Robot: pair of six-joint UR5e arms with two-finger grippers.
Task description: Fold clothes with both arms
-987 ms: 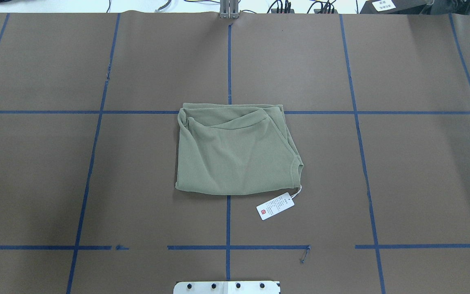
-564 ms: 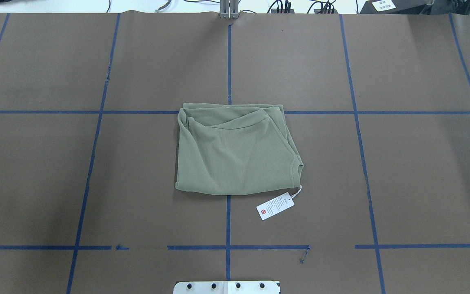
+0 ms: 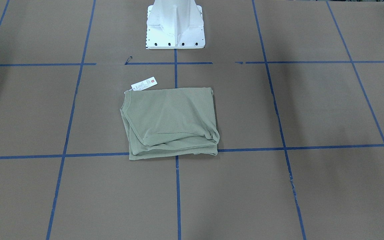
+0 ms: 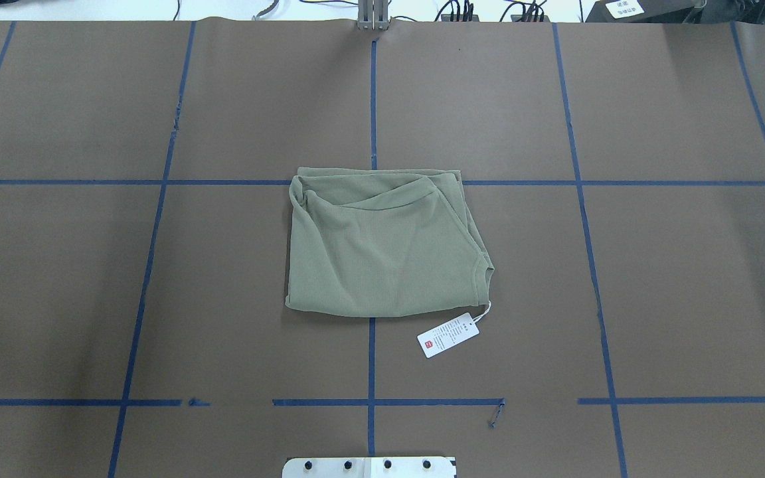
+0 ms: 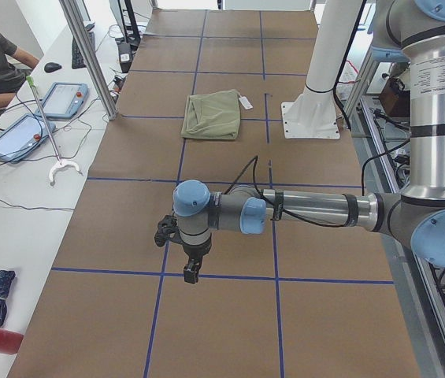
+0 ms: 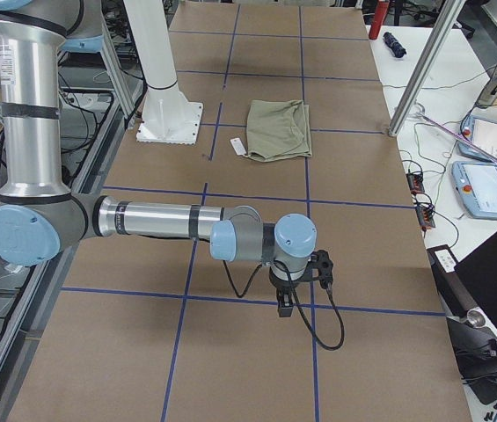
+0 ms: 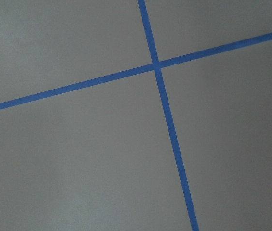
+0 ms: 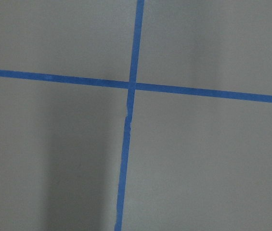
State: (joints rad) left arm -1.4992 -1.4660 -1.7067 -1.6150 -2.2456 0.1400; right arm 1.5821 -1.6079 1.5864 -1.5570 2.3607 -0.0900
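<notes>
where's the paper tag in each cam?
Front-facing: tag upper left of centre, at top left corner of shirt.
Overhead: tag below shirt's lower right corner.
Exterior left: top centre, right of shirt.
Exterior right: top centre, left of shirt.
Left wrist: not in it.
Right wrist: not in it.
Landmark: white base, on the shirt's tag side in all exterior views.

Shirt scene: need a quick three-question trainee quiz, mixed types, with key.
1. True or false: the left gripper and right gripper are both well away from the shirt.
2. The paper tag lies: A) on top of the shirt; B) on the table, off the shirt's corner nearer the robot base; C) hidden under the shirt.
3. What do both wrist views show?
Key: 1 true; 2 B; 3 crossing blue tape lines on the table.
</notes>
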